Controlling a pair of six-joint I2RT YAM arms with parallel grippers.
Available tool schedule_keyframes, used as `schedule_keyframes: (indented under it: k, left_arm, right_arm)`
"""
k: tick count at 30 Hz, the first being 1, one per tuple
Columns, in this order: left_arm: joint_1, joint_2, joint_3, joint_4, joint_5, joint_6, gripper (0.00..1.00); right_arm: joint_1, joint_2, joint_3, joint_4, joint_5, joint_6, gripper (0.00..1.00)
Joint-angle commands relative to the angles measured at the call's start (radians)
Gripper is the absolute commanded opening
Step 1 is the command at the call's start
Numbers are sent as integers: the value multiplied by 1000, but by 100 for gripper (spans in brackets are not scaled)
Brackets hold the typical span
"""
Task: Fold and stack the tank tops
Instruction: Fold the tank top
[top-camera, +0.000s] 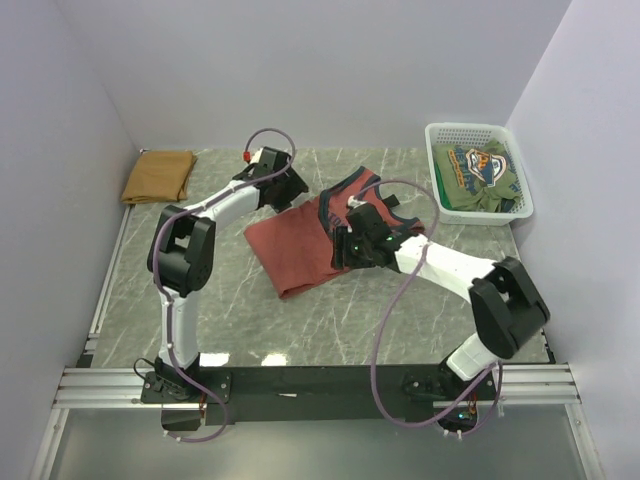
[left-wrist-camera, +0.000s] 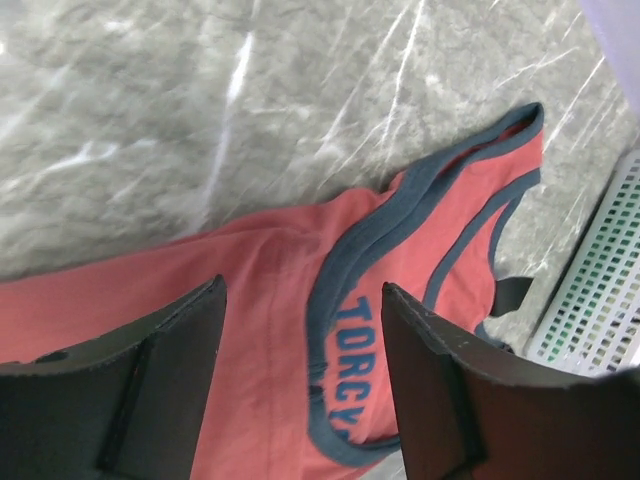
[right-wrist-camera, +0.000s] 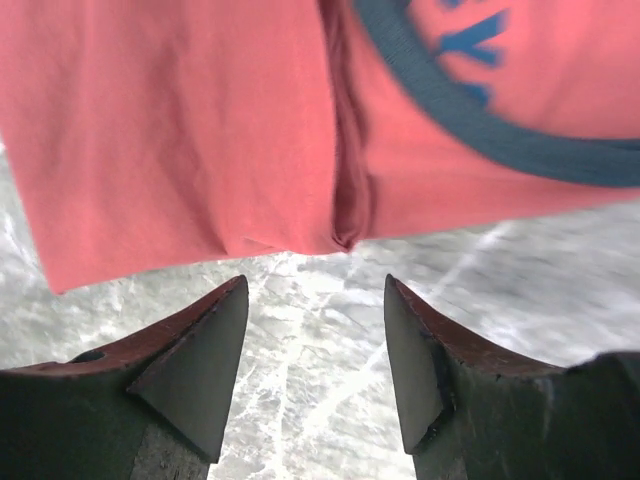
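The rust-red tank top (top-camera: 300, 245) lies with its hem end folded up toward the chest in the middle of the table, its dark-trimmed neck and straps (top-camera: 385, 205) toward the back right. The left wrist view shows its red cloth (left-wrist-camera: 270, 290) and blue chest lettering (left-wrist-camera: 350, 360) below my left gripper (left-wrist-camera: 303, 290), whose jaws stand open with nothing in them. My right gripper (right-wrist-camera: 315, 285) is open too, over bare marble just off the shirt's near edge (right-wrist-camera: 340, 240). The tan-brown tank top (top-camera: 158, 176) lies folded at the back left. From above, my left gripper (top-camera: 290, 192) and my right gripper (top-camera: 345, 240) hover over the red shirt.
A white mesh basket (top-camera: 520, 195) at the back right holds a green printed garment (top-camera: 482, 178); its wall (left-wrist-camera: 590, 290) shows at the right of the left wrist view. Grey marble table (top-camera: 330, 320) lies in front of the shirt. White walls close in on three sides.
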Motion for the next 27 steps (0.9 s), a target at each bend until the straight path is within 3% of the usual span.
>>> schedule_keyframes:
  k: [1,4,8,11,15,20,27]
  left_arm:
    - [20,-121,-74,54,-19,36,69]
    - [37,-193,-163,54,-38,33,65]
    - [66,-262,-286,68,-52,16,55]
    - [101,-311,-390,117,-26,6,46]
    - [146,-344,-482,162,9,25,37]
    - [171,-316,-504,182,52,52,27]
    - [197,-297,-534,197,69,65,24]
  right_arm:
    - [-7,-115,34,-55,132,9,64]
    - [13,-143,38,-49,125,21,62]
    - [120,-77,116,-60,160,35,45]
    - [248,24,211,-76,213,36,38]
    - [384,167,353,-116,267,36,36]
    - [426,319,457,-147,310,35,35]
    - [430,402,373,-113,264,53,32]
